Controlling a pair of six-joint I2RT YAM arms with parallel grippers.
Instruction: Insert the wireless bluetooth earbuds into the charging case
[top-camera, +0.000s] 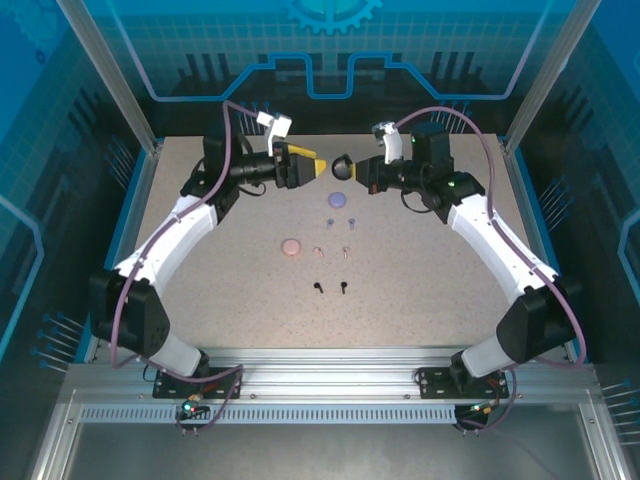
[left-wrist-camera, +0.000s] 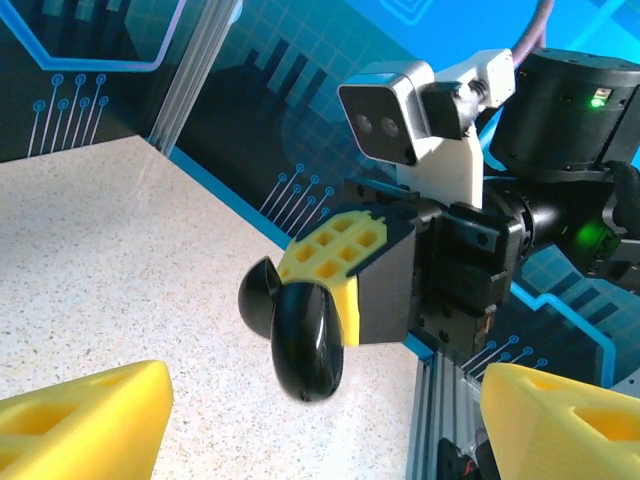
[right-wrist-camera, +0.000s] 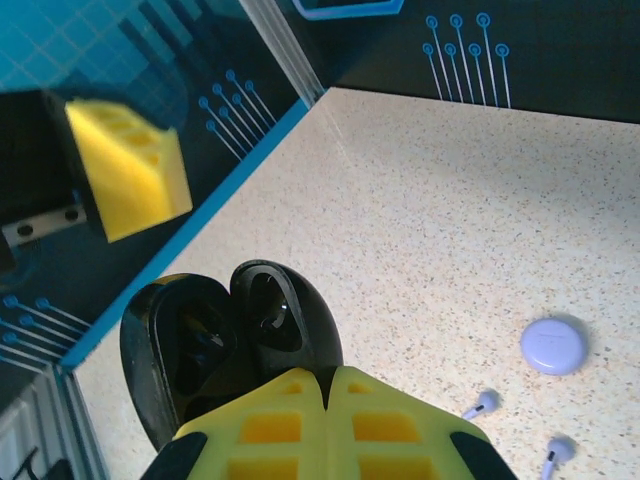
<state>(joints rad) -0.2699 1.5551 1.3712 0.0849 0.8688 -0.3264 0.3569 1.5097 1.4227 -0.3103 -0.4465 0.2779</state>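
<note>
The right hand (right-wrist-camera: 326, 400) clamped a glossy black round case (right-wrist-camera: 205, 335), apparently hinged open. The left hand (top-camera: 312, 167) stood with fingers apart.

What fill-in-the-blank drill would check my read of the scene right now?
The black case, held by the right pincer, has its lid ___.
The left pincer holds ___.
The number of earbuds on the table is ___.
Apart from the pink case, the other case on the table is ___.
Missing words: open; nothing; six; purple.
</note>
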